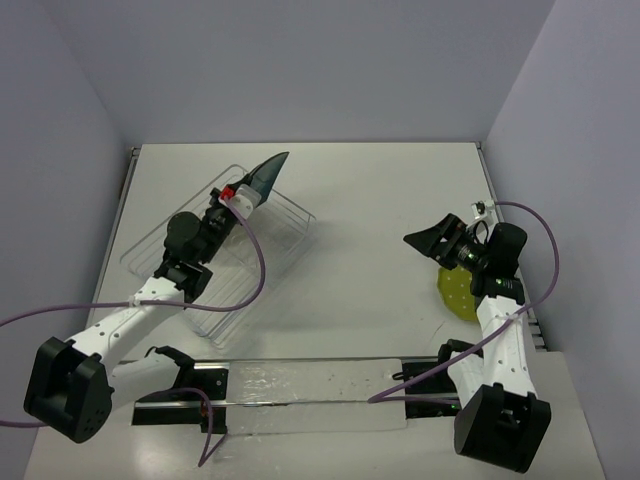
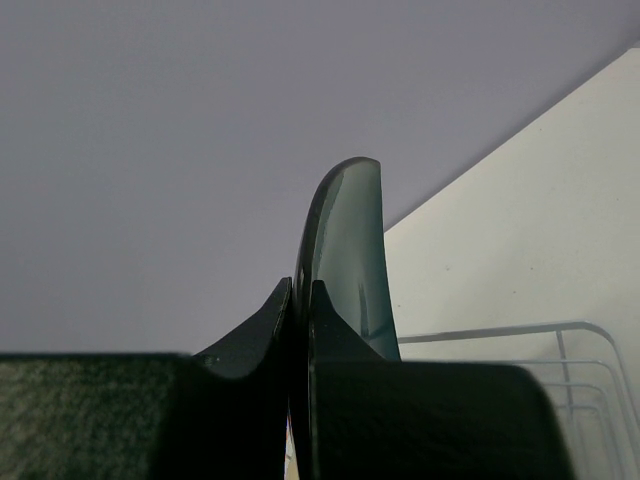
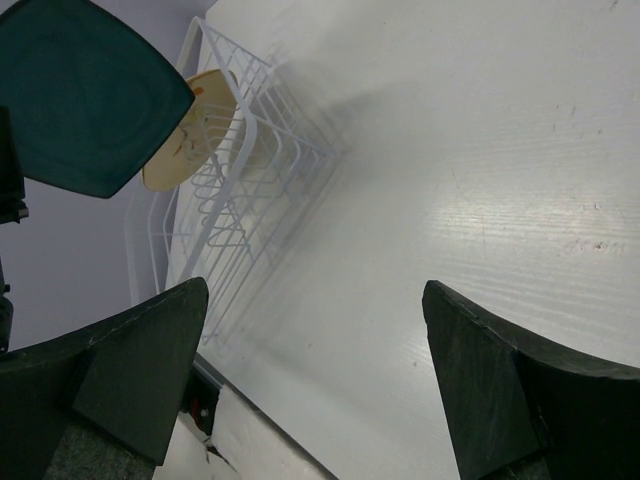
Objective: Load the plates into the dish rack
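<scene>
- Over the far end of the dish rack (image 1: 300, 216), the left gripper (image 1: 243, 196) pinches a dark teal plate (image 1: 266, 174) by its rim. Its jaws are almost together, with only the plate's edge between them.
- That plate stands on edge in the air, its free corner pointing up and away from the arm.
- From the right wrist, a cream plate (image 3: 188, 135) with an orange-green print leans between the rack's ribs. From above, the left arm hides it.
- At the right side, the right gripper (image 1: 432, 240) hangs above the table (image 1: 380, 190), jaws spread wide and holding nothing.
- A yellow-green dotted plate (image 1: 455, 292) lies flat on the table, partly hidden under the right arm and well apart from the rack.
</scene>
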Controlling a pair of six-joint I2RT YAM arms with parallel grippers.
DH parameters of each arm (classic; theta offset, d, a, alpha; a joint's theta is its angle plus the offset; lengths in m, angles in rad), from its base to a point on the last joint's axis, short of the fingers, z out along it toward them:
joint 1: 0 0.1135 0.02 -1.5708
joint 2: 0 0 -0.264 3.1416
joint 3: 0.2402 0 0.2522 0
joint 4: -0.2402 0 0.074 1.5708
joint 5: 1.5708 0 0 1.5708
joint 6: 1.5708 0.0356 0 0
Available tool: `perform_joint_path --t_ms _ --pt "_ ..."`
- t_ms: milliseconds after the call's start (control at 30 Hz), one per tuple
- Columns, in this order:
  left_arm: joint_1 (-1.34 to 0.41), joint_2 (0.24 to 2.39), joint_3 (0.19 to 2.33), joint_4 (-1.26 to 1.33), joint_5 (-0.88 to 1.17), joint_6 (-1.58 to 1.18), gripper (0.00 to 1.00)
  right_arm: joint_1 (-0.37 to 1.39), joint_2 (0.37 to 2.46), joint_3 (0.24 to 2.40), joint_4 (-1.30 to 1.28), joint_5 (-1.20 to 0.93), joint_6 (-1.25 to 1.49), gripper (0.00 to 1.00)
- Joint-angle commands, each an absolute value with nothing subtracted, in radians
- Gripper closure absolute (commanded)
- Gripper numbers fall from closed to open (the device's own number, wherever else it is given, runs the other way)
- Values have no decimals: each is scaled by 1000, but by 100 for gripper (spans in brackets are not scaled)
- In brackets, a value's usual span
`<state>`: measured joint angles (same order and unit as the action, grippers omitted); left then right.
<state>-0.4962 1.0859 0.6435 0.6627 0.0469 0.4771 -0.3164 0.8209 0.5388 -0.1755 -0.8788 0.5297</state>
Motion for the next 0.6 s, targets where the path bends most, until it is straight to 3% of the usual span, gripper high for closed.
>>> perform_joint_path --t_ms 0,167,567 --pt "-486 1058 631 840 80 460 100 -308 833 589 -177 -872 512 5" --pt "-485 1071 656 782 110 440 100 -308 845 592 -179 -873 512 5" --pt "-499 992 522 876 -122 406 100 -308 814 568 -171 -876 502 5"
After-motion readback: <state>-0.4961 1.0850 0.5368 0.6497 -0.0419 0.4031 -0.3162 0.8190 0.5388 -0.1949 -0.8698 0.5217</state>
